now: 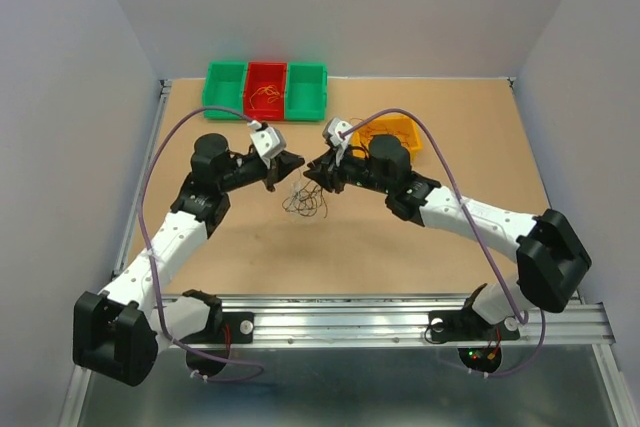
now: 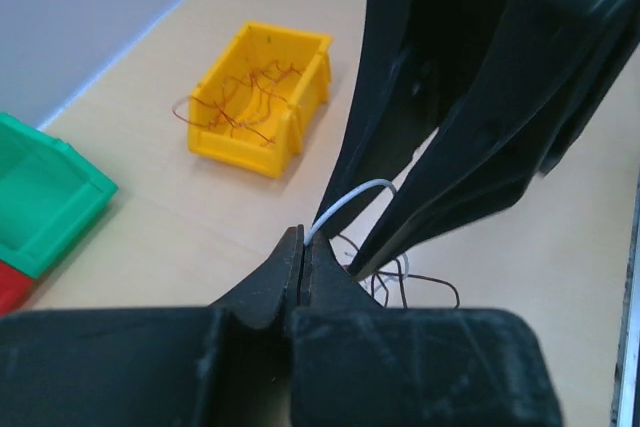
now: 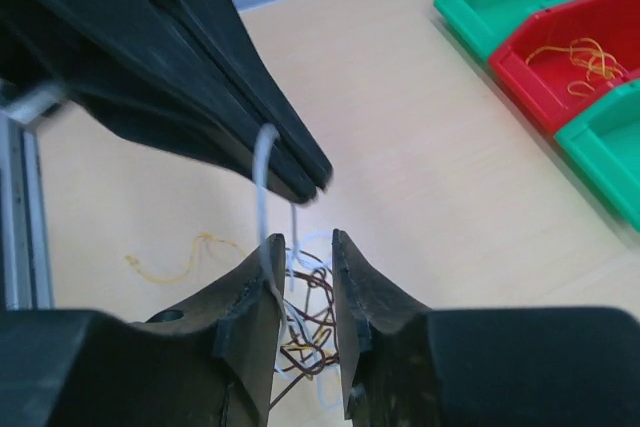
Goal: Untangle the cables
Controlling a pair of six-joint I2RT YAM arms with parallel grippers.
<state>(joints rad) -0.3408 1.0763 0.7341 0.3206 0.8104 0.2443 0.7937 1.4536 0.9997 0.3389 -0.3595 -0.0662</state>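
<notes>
Right now the left gripper (image 2: 303, 247) is pinched tight on the white cable (image 2: 350, 195), which comes out of its closed tips and arcs over to the right gripper (image 3: 303, 242). Right jaws stand apart with a clear gap. The white cable lies against one fingertip (image 3: 255, 287), not clamped. Both grippers sit nose to nose over mid-table (image 1: 400, 257), tips just beside each other. The other cables (image 1: 303, 202), a dark, brown and white tangle, sit right under the tips; can't tell if they're lifted off the table. One thin yellow strand (image 3: 170, 265) lies apart from the tangle. Yellow bin (image 2: 300, 117) by the right arm holds reddish wires (image 2: 245, 107). Red bin (image 3: 530, 87) holds orange wires (image 3: 580, 52), between two green bins (image 1: 225, 87) at the far edge.
</notes>
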